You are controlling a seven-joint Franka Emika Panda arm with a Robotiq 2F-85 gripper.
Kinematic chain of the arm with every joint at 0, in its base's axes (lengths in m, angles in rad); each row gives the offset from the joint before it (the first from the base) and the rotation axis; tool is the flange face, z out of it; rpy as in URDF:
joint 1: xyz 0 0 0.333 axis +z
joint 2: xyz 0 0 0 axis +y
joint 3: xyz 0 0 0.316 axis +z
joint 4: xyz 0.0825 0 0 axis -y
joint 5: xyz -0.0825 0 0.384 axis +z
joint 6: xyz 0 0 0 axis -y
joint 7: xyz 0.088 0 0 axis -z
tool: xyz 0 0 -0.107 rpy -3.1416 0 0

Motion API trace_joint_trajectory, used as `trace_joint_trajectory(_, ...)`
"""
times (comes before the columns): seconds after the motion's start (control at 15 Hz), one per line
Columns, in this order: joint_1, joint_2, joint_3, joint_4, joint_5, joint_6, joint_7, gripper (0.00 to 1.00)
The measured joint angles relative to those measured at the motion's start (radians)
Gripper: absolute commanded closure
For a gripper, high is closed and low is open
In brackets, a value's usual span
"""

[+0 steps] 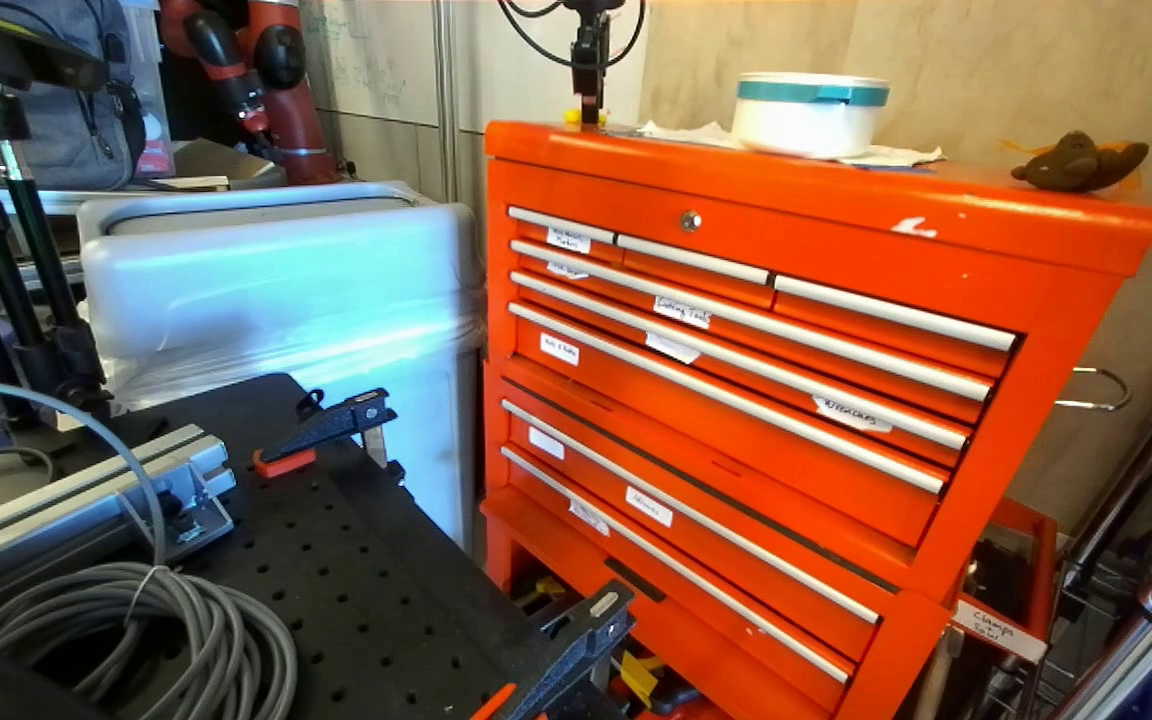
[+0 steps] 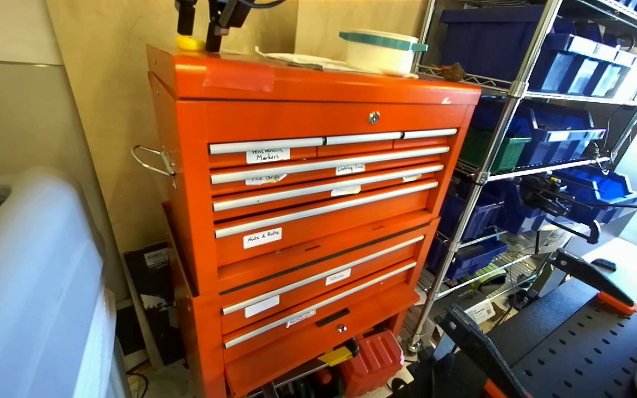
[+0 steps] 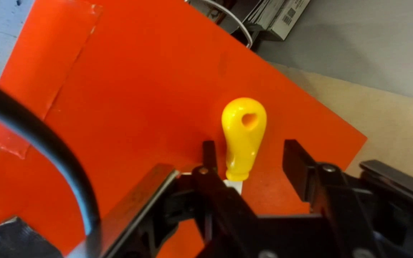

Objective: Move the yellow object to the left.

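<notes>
Yellow handle [image 3: 243,143], one; one shank [image 3: 235,185], perhaps

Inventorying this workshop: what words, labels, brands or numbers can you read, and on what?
"Pens, Pencils, Markers" (upper line partly hidden): first-row label on the orange chest
"Cutting Tools": second-row label
Perhaps "Vice Grips": torn label
"Wrenches": third-row label
"Nuts & Bolts": fourth-row label
"Clamps + Saw": white label on a red tray
Too small or blurred: other drawer labels, print on the barcoded box.
</notes>
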Motion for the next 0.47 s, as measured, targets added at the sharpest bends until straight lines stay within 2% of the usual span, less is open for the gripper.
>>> trace_joint_trajectory(0.13,0.003,-0.001,0.0,0.016,0.0,-0.02,-0.001,0.02)
trace_joint_trajectory(0.33,0.004,-0.026,0.006,0.029,0.006,-0.054,-0.018,0.0)
trace_joint_trajectory(0.47,-0.012,-0.071,0.032,0.022,0.06,-0.117,-0.091,0.0)
